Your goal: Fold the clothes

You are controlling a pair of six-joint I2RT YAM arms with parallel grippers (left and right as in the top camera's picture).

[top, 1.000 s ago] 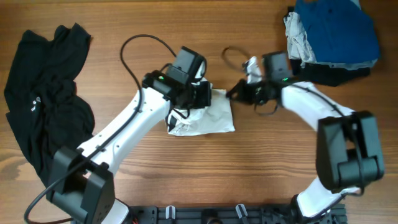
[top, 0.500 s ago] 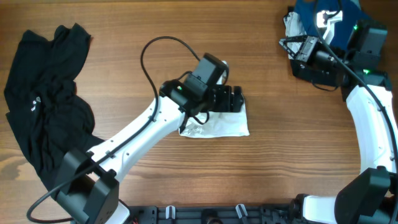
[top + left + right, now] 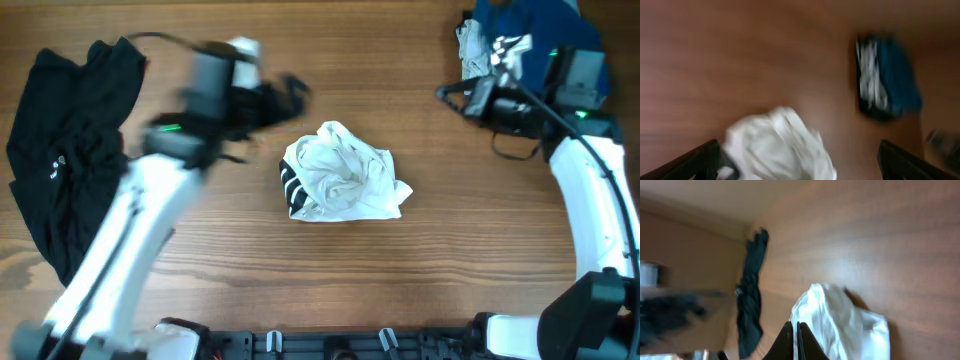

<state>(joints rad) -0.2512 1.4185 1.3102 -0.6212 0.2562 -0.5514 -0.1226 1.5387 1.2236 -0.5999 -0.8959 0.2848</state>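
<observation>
The crumpled white T-shirt (image 3: 343, 185) lies nearer the left gripper (image 3: 286, 96), jaws wide and empty, than the right gripper (image 3: 447, 93), jaws shut.

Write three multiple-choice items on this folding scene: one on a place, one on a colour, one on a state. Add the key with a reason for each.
1. The white T-shirt lies:
A) bunched near the middle of the table
B) draped over an arm
C) hanging off the edge

2. The left-side garment is coloured:
A) red
B) black
C) yellow

3. The left gripper is:
A) shut on the shirt
B) open, gripping nothing
C) shut on a cable

Key:
1 A: the overhead view shows it heaped on bare wood between the two arms.
2 B: the cloth there is plainly black against the wood.
3 B: its wrist view shows the fingers spread wide, clear of the shirt below.
</observation>
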